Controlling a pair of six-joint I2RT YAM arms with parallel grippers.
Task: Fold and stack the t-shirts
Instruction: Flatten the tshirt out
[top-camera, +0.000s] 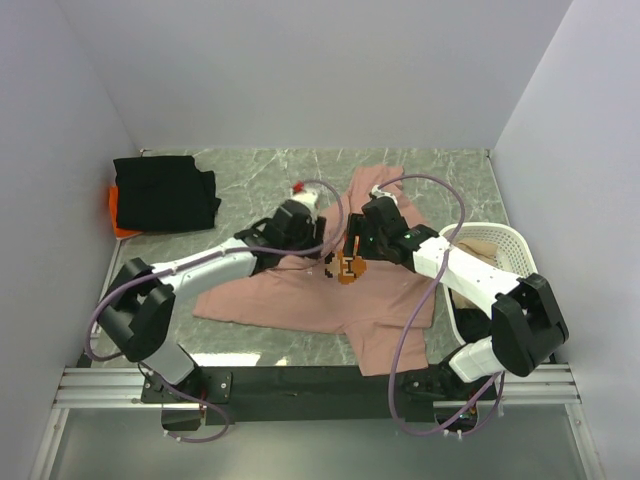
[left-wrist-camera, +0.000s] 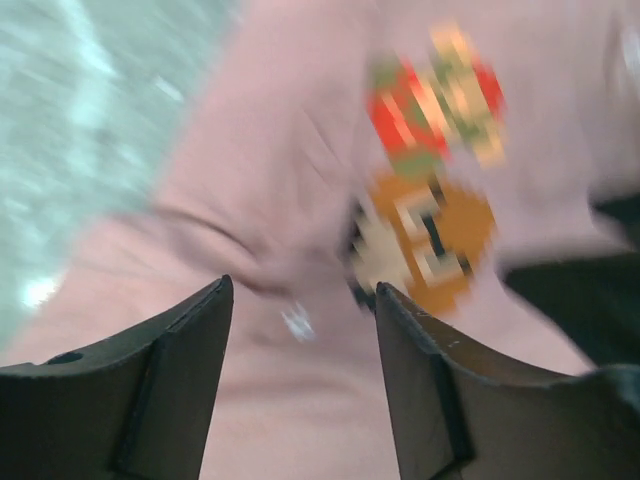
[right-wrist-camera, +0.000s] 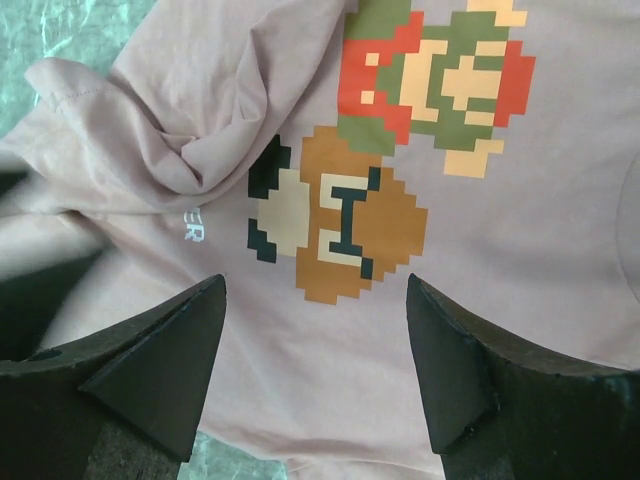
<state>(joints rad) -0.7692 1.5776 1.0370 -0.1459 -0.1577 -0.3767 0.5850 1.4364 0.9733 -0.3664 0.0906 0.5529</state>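
While both arms (top-camera: 205, 266) (top-camera: 460, 268) lean inward, claws (left-wrist-camera: 300, 292) (right-wrist-camera: 315, 285) gape over the pink t-shirt (top-camera: 300, 295).

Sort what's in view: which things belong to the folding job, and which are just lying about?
Job: pink tee, spread out but partly bunched up; black tee, folded, on top of the orange tee.
Lying about: basket, with beige cloth inside; what that cloth is can't be told.
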